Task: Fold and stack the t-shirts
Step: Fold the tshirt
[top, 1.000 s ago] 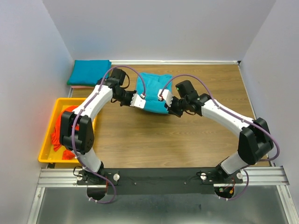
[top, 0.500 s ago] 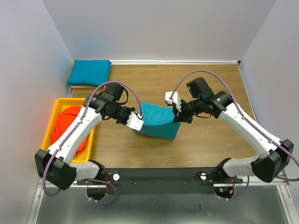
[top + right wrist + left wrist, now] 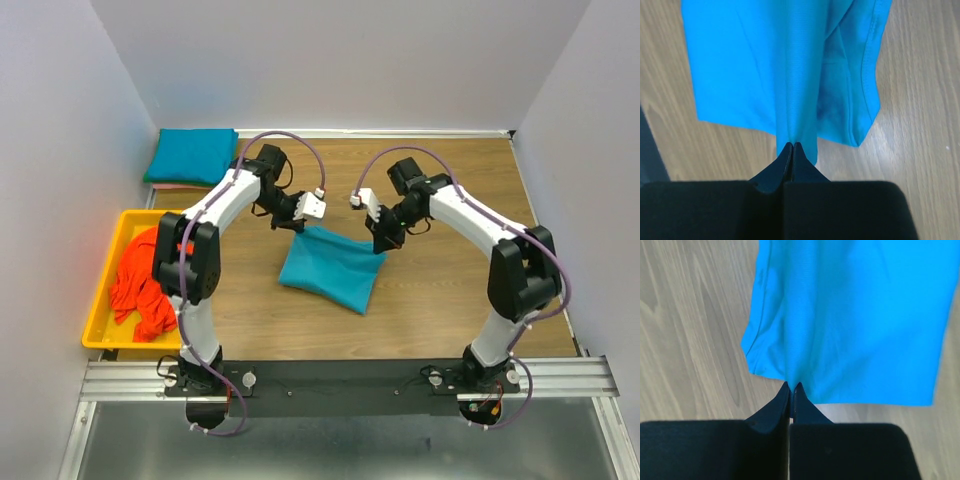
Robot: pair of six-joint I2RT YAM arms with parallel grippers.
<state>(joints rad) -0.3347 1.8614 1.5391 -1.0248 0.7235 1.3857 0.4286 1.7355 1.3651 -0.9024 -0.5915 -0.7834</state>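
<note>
A teal-blue t-shirt [image 3: 328,268] lies partly folded on the wooden table, its far edge lifted. My left gripper [image 3: 298,226] is shut on its far left corner, and the left wrist view shows the jaws pinching the cloth [image 3: 850,315]. My right gripper [image 3: 381,244] is shut on the far right corner, with cloth [image 3: 765,65] hanging between the closed jaws. A folded teal-blue t-shirt [image 3: 192,155] lies at the back left corner. A crumpled orange-red t-shirt [image 3: 140,280] sits in the yellow tray [image 3: 98,335].
The yellow tray stands at the left edge of the table. Grey walls close in the left, back and right sides. The black rail [image 3: 340,378] with both arm bases runs along the near edge.
Both grippers have carried the teal shirt from the far middle toward the near side. The shirt now lies spread lower and flatter on the table.
</note>
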